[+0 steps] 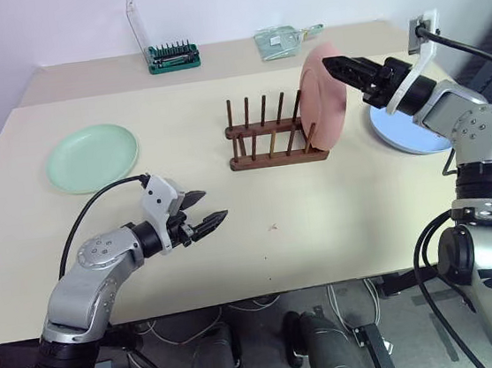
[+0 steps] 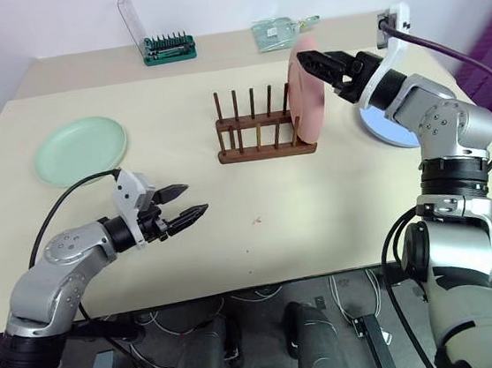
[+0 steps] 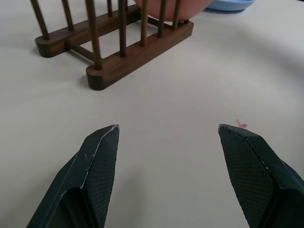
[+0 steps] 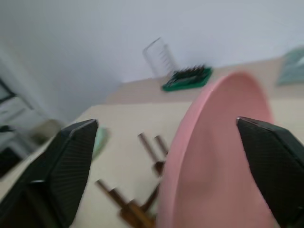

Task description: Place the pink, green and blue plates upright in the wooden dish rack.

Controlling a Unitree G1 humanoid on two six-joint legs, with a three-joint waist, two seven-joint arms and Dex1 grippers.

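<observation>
The pink plate (image 1: pixel 324 108) stands upright at the right end of the wooden dish rack (image 1: pixel 267 137), leaning slightly on the pegs. My right gripper (image 1: pixel 340 68) is at the plate's upper rim, open, its fingers spread either side of the pink plate (image 4: pixel 223 156) and off its surface. The blue plate (image 1: pixel 404 130) lies flat right of the rack, partly hidden behind my right arm. Far left, the green plate (image 1: pixel 92 157) lies flat on the table. My left gripper (image 1: pixel 209 210) hovers open and empty over bare table, left and in front of the rack (image 3: pixel 118 61).
A green bit holder with a clear lid (image 1: pixel 172 57) and a clear packet (image 1: pixel 283 39) sit on the far table strip. A small red speck (image 1: pixel 273 227) lies in front of the rack. Several empty peg slots stand left of the pink plate.
</observation>
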